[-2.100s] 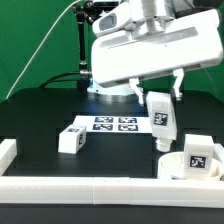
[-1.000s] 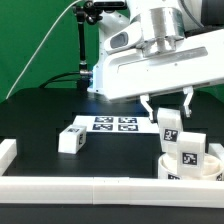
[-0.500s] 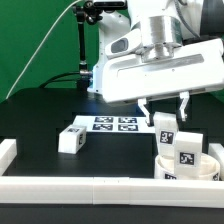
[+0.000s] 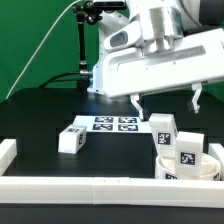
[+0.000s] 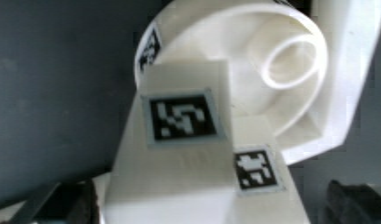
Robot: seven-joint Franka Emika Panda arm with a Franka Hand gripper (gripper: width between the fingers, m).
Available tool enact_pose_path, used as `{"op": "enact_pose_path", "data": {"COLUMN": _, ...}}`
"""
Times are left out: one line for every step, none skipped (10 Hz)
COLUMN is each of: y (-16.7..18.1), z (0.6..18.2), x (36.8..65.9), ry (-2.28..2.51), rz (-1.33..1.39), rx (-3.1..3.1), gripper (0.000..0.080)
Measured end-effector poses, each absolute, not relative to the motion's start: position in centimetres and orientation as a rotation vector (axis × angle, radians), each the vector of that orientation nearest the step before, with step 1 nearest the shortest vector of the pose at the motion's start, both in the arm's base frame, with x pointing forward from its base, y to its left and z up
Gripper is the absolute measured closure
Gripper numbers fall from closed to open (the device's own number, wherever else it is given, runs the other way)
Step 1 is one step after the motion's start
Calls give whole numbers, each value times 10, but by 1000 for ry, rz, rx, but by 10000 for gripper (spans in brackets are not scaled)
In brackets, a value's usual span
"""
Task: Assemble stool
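Exterior view: the gripper (image 4: 167,106) hangs over the seat (image 4: 170,169) with its jaws spread wide and nothing held between them. The seat lies at the exterior view's right, just behind the low white wall (image 4: 100,186). Two legs stand on it: one leg (image 4: 163,130) is under the open jaws and apart from both fingers, and a second leg (image 4: 188,150) stands just beside it, nearer the wall. A third leg (image 4: 71,139) lies on the table (image 4: 35,120), near the marker board (image 4: 115,124). Wrist view – the tagged leg (image 5: 190,130) fills the middle, and behind it the seat (image 5: 231,30) shows a round hole.
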State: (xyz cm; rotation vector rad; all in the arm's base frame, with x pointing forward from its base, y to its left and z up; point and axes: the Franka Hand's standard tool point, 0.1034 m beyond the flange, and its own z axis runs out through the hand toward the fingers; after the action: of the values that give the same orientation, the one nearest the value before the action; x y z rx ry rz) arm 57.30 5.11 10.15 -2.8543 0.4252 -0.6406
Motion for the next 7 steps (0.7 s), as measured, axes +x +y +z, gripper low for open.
{"op": "enact_pose_path", "data": {"y": 53, "z": 110, "x": 572, "ry": 414, "rz": -602, "rx": -2855, "gripper": 157}}
{"op": "enact_pose_path", "data": {"y": 51, "z": 117, "x": 574, "ry": 412, "rz": -608, "rx": -2854, "gripper": 151}}
{"op": "enact_pose_path", "data": {"y": 51, "z": 113, "x": 573, "ry": 414, "rz": -604, "rx": -2855, "gripper": 150}}
{"op": "enact_pose_path", "data": {"y": 51, "z": 113, "x": 573, "ry": 414, "rz": -602, "rx": -2856, "gripper": 150}}
{"op": "enact_pose_path", "data": {"y": 51, "z": 113, "x": 573, "ry": 413, "rz": -602, "rx": -2856, "gripper": 150}}
{"op": "enact_pose_path", "data": {"y": 52, "z": 110, "x": 571, "ry": 401, "rz": -569, "rx": -2861, "gripper": 150}}
{"op": "enact_pose_path", "data": {"y": 49, "z": 107, "x": 571, "ry": 344, "rz": -574, "rx": -2880, "gripper": 150}}
